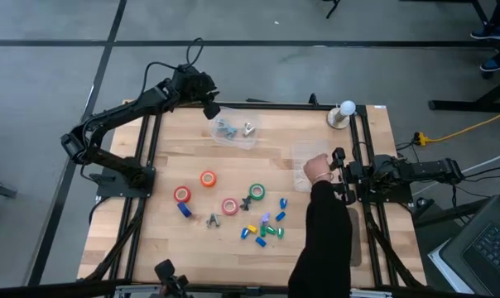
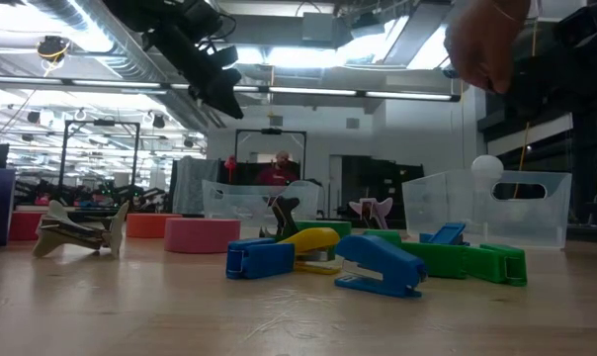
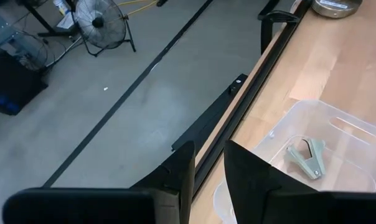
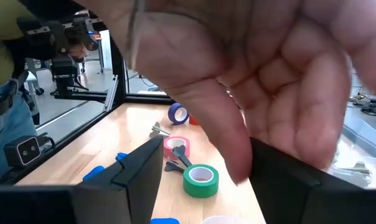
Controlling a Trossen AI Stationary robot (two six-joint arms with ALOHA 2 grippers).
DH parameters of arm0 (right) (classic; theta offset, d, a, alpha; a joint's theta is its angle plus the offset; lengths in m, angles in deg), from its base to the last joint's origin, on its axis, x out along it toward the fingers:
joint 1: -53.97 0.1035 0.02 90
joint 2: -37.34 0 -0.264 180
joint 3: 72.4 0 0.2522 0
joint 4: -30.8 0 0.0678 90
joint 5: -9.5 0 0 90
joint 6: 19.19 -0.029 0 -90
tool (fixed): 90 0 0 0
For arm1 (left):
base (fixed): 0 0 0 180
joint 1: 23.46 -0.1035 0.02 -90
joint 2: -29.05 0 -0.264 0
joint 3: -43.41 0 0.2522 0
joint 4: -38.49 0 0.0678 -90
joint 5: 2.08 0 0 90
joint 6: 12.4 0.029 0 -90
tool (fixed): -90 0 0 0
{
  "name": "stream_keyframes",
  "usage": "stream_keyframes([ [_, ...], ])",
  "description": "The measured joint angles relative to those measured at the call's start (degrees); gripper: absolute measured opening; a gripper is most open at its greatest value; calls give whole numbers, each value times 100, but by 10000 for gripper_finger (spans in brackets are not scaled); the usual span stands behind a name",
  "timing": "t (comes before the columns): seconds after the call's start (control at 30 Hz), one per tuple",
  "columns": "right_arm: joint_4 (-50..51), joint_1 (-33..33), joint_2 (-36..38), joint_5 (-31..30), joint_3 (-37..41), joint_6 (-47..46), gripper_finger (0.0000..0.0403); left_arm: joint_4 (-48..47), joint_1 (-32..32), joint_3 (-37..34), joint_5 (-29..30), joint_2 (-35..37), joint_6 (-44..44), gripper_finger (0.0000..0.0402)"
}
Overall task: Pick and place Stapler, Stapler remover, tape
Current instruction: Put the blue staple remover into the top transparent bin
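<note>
Nearest, small staplers (image 1: 262,230) and tape rolls (image 1: 209,179) are scattered around the worktop's (image 1: 167,248) centre and toward six o'clock. At three o'clock a person's hand (image 1: 317,168) is held right before the right gripper (image 4: 203,163), whose fingers are spread wide and hold nothing; a collision is risked if that arm moves. Farthest, at eleven o'clock, the left gripper (image 3: 208,163) is poised with fingers narrowly parted and empty over a clear bin (image 1: 233,132) holding staple removers (image 1: 227,128).

A person's hand (image 4: 256,74) hides much of the table (image 4: 113,143) from the right wrist view.
</note>
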Motion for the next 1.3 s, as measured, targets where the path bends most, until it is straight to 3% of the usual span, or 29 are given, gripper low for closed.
stream_keyframes([
  [0.2, -1, -2, 2, 6, 0, 0, 225, 70, 164, 0, -42, 0, -137, 79],
  [0.33, 1, -2, 2, 4, -1, 0, 225, 155, 415, 0, -401, 0, -354, 79],
  [0.77, 4, -2, 2, -4, -1, 0, 225, 164, 2392, 0, -556, -25, -510, 79],
  [0.97, 4, -2, 2, -4, 0, 0, 225, 127, 2870, 0, -567, -228, -951, 77],
  [1.13, 5, -1, 2, -4, -1, 0, 225, -9, 3286, 2, -1002, -551, -768, 77],
  [1.3, 6, -2, 2, -3, -1, 0, 225, -300, 3710, 2, -1051, -1024, -233, 79],
])
